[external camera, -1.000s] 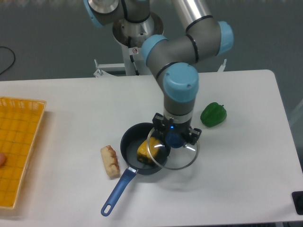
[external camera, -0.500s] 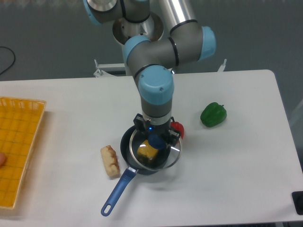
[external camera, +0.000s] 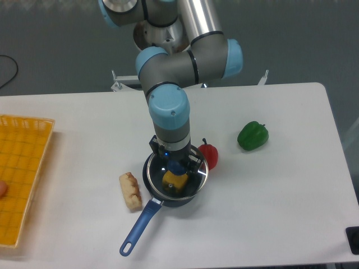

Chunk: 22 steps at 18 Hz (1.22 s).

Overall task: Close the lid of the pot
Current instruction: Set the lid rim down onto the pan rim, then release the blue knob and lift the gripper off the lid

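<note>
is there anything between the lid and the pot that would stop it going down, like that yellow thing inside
Nothing visible blocks it. The gripper holds the lid by its knob right over the pot. The yellow item lies inside the pot, seen through the glass, and seems below the rim. The red pepper and bread roll sit beside the pot.

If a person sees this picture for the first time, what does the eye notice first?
First, the big grey and blue arm reaching down at the table's middle, its gripper holding the glass lid over the blue pot. Next, the red pepper and green pepper to the right.
</note>
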Each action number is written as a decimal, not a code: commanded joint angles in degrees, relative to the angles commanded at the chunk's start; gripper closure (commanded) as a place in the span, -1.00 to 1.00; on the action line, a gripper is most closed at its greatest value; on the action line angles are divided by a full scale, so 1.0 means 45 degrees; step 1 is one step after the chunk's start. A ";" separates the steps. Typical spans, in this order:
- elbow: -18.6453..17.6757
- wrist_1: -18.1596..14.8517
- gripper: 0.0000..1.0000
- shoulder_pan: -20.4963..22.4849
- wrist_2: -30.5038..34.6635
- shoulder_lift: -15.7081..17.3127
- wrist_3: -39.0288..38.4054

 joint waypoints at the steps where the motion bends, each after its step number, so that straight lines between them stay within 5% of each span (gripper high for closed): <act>1: 0.0000 0.0019 -0.07 -0.0020 -0.0019 0.0000 -0.0039; 22: -0.0293 0.0547 -0.13 -0.0177 0.0039 -0.0293 -0.0137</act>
